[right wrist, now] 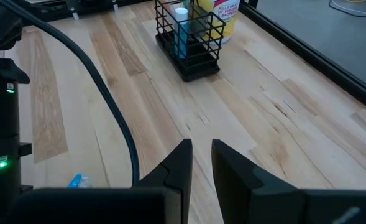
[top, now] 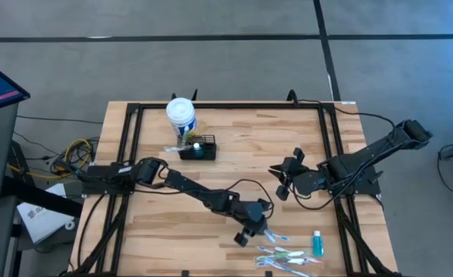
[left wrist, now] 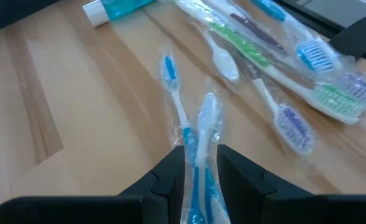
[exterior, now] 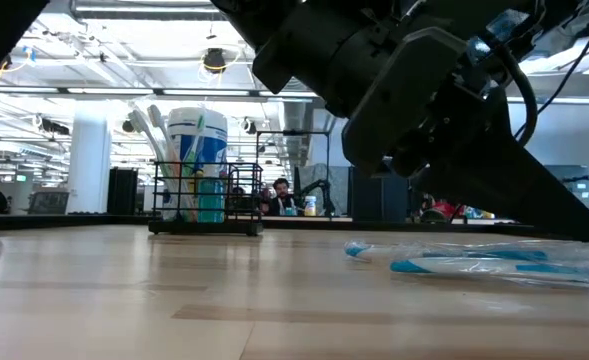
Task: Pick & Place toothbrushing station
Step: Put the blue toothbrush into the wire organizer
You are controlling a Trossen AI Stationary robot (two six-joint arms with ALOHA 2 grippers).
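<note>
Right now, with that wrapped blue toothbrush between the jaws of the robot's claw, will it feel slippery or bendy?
Probably slippery: the blue toothbrush sits in a glossy clear wrapper between the left tool's fingers. Likely light and fairly stiff, since its thin handle juts out straight. The loose wrapper may crinkle and shift.

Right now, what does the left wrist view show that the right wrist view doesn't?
Only the left wrist view: the left gripper with its jaws part open around a wrapped blue toothbrush, the loose pile of wrapped toothbrushes beyond it, and a teal toothpaste tube.
Only the right wrist view: the black caddy with items already standing in it, the white tub behind it, and the right gripper, holding nothing.
Both: the wooden table.
</note>
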